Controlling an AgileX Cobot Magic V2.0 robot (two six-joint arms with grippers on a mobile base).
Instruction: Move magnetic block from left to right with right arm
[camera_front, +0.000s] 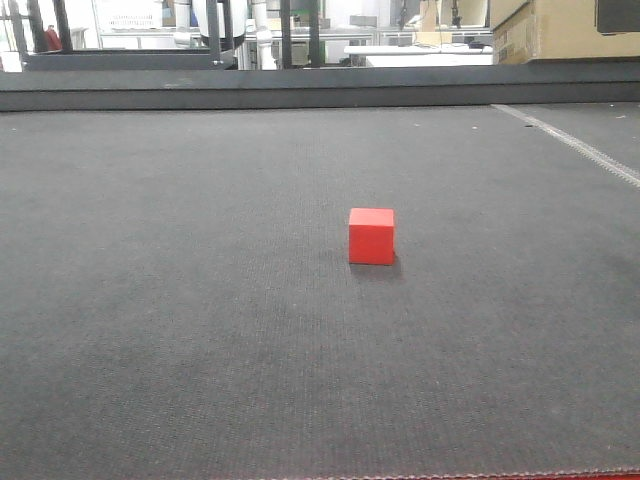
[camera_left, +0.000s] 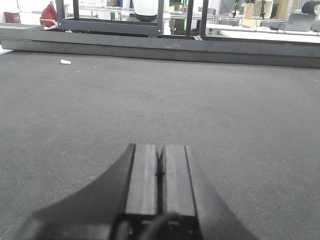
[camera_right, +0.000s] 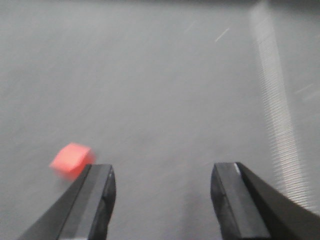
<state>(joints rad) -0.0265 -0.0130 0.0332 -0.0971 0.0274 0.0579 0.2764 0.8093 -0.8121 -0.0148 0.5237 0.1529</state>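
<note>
One block (camera_front: 371, 236) is all there is to move: a red cube sitting flat on the grey mat (camera_front: 150, 330), near the middle in the front view and a little right of centre, with nothing touching it. Two grippers show, one per wrist view. The right gripper (camera_right: 162, 197) is spread wide with nothing between its fingers. In its blurred view the block (camera_right: 72, 160) lies to the left and slightly beyond the left finger (camera_right: 97, 195), outside the gap, so the coming move likely calls for a shift left and forward to bring the cube between the jaws. A cube has no long axis, so either pair of faces should serve. The left gripper (camera_left: 160, 172) is pressed closed on nothing, and the block is absent from its view, so the right arm is the nearer one.
</note>
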